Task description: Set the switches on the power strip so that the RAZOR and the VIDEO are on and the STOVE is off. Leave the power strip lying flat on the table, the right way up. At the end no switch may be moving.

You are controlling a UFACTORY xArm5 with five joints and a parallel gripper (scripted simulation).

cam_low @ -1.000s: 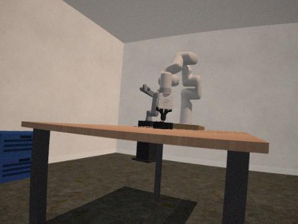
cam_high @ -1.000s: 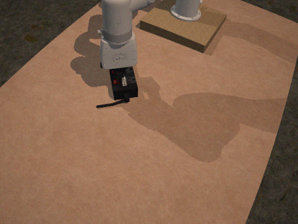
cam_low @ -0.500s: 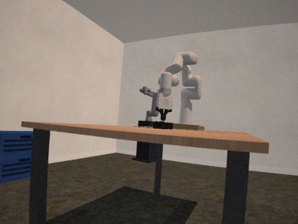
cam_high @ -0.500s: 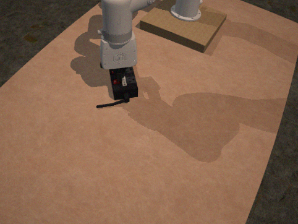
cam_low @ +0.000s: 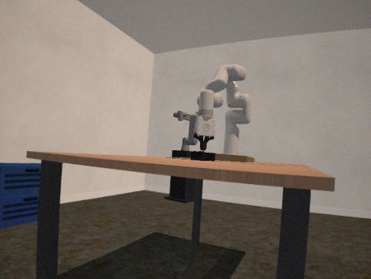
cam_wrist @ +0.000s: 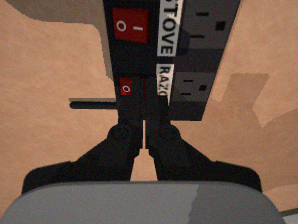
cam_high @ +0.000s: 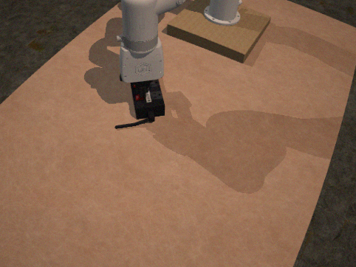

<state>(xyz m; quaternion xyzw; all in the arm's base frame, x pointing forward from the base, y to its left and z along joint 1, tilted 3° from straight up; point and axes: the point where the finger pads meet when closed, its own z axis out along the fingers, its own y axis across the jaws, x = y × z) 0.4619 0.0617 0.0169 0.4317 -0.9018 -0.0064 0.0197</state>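
A black power strip (cam_high: 148,100) lies flat on the table with its cord (cam_high: 134,124) trailing to the left. In the wrist view it (cam_wrist: 170,60) shows red rocker switches: the STOVE switch (cam_wrist: 130,26) and, nearer me, the RAZOR switch (cam_wrist: 128,90), partly covered by my fingers. My gripper (cam_wrist: 144,92) is shut, with its tips on the right half of the RAZOR switch. The VIDEO switch is out of view. In the exterior view the gripper (cam_low: 203,146) stands just over the strip (cam_low: 193,155).
A wooden block (cam_high: 218,29) holds the arm's base at the back of the table. The arm's wrist (cam_high: 141,55) hides the far part of the strip. A blue cabinet (cam_low: 17,194) stands on the floor at the left.
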